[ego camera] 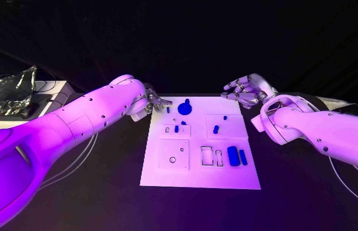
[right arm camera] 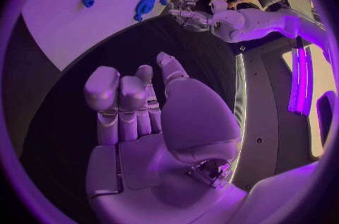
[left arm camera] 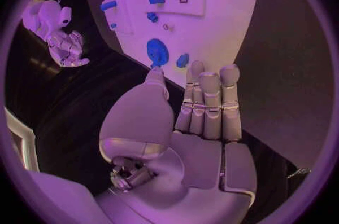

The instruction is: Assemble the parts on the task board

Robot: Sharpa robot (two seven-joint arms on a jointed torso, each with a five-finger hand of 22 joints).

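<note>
The white task board (ego camera: 201, 175) lies in the middle of the black table. On its far end sit a large round blue part (ego camera: 184, 107) and small blue parts (ego camera: 215, 129); two long blue parts (ego camera: 233, 156) lie side by side near its right edge. My left hand (ego camera: 149, 103) hovers at the board's far left corner, fingers straight and close together, holding nothing; in the left wrist view this hand (left arm camera: 201, 108) points toward the round part (left arm camera: 157, 52). My right hand (ego camera: 242, 92) hangs off the far right corner, its fingers (right arm camera: 120, 100) loosely bent and holding nothing.
Raised white plates with slots and holes (ego camera: 173, 154) cover the board's middle. A white stand with a silvery bag (ego camera: 18, 94) and cables sits at the table's far left. Bare black table (ego camera: 298, 189) surrounds the board.
</note>
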